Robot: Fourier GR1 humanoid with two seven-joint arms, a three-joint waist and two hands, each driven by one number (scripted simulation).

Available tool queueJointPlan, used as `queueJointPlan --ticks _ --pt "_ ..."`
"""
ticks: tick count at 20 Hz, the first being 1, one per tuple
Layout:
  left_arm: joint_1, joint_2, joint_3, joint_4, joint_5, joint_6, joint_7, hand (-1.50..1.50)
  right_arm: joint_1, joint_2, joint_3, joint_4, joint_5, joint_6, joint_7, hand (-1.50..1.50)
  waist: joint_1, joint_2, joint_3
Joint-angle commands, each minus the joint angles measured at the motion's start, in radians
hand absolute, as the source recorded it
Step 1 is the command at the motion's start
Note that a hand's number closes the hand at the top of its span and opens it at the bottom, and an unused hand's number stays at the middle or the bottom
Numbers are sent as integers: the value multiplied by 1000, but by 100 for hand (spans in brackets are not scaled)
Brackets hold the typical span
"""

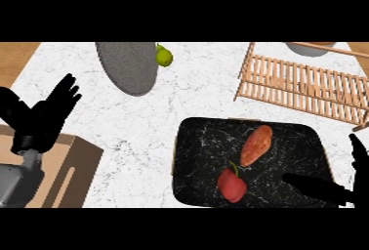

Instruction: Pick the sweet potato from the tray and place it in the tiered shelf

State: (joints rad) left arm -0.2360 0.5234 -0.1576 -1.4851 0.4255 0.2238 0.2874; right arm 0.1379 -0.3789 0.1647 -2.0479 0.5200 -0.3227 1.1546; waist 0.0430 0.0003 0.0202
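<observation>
An orange sweet potato [256, 145] lies slanted in the middle of the black marbled tray [202, 141]. A red pepper [231, 185] with a green stem sits just below it on the same tray. The slatted wooden tiered shelf [306, 85] stands at the upper right. My right hand [328, 189] hovers over the tray's lower right corner, thumb and fingers spread apart, to the right of the pepper and below the sweet potato, touching neither. My left hand [43, 114] rests open at the left edge, fingers up.
A grey plate [128, 66] lies at the top centre with a green pear [164, 55] by its right rim. A grey bowl [310, 49] shows behind the shelf. A wooden box [75, 166] sits at the lower left under my left forearm.
</observation>
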Motion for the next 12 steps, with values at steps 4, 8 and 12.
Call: queueJointPlan --ticks 4,8,12 --pt "116 -82 -75 71 7 2 18 0 -128 74 28 110 86 72 254 -150 14 17 -28" --pt "102 -83 -61 110 -3 4 -3 0 -137 121 60 151 162 107 275 -150 -9 18 -29" --pt "137 -77 -56 81 15 -5 6 0 -171 184 60 165 224 126 301 -150 -8 7 -27"
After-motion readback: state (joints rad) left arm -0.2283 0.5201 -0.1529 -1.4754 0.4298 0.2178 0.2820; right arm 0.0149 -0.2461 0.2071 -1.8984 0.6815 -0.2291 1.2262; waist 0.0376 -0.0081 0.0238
